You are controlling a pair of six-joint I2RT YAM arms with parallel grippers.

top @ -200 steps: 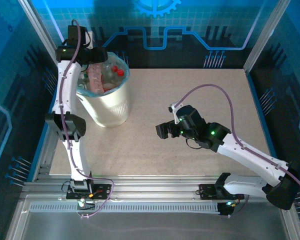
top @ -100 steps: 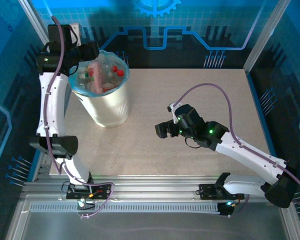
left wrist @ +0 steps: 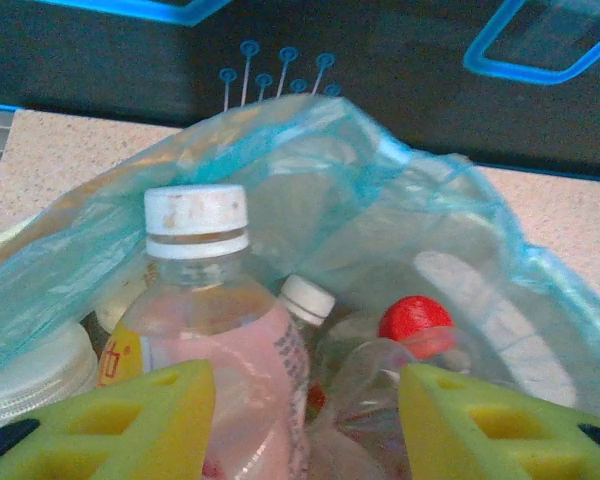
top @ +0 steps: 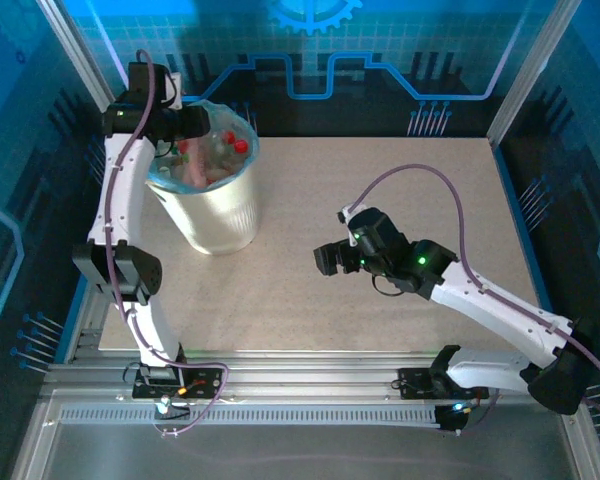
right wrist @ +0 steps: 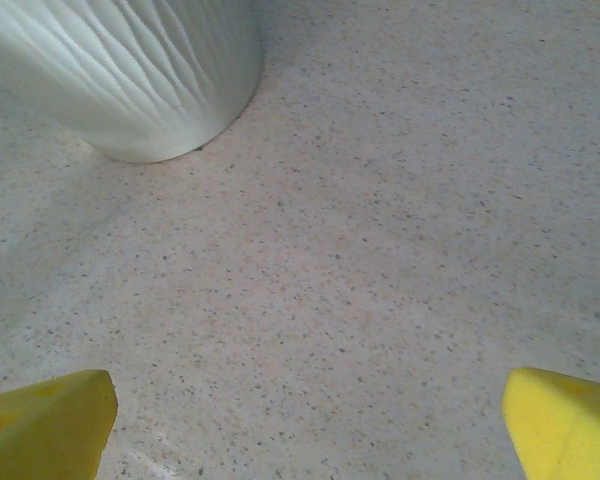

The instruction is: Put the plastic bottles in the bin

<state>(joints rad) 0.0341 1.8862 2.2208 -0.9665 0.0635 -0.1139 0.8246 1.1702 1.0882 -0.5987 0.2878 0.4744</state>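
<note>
The bin (top: pixel 220 210), white, ribbed and lined with a light-blue bag (left wrist: pixel 310 160), stands at the table's back left. Several plastic bottles (top: pixel 208 160) lie inside it. Closest in the left wrist view is a pink-labelled bottle (left wrist: pixel 230 350) with a white cap; behind it are another white-capped bottle (left wrist: pixel 307 298) and a red-capped one (left wrist: pixel 414 318). My left gripper (top: pixel 185 125) (left wrist: pixel 305 430) hovers at the bin's back-left rim, its yellow fingers (left wrist: pixel 130 420) apart and gripping nothing. My right gripper (top: pixel 327 260) (right wrist: pixel 310 440) stands wide open well above bare table at mid-table.
The speckled tabletop (top: pixel 380 190) stretches right of the bin. The bin's base (right wrist: pixel 150 70) lies ahead of the right gripper, to its left. Blue enclosure walls (top: pixel 380 80) and metal frame posts (top: pixel 75 60) surround the table.
The left arm swung out to the left, then came back toward the bin's rim; its jaws have narrowed. A pink-labelled bottle now rests in the bin. The right arm has barely moved.
</note>
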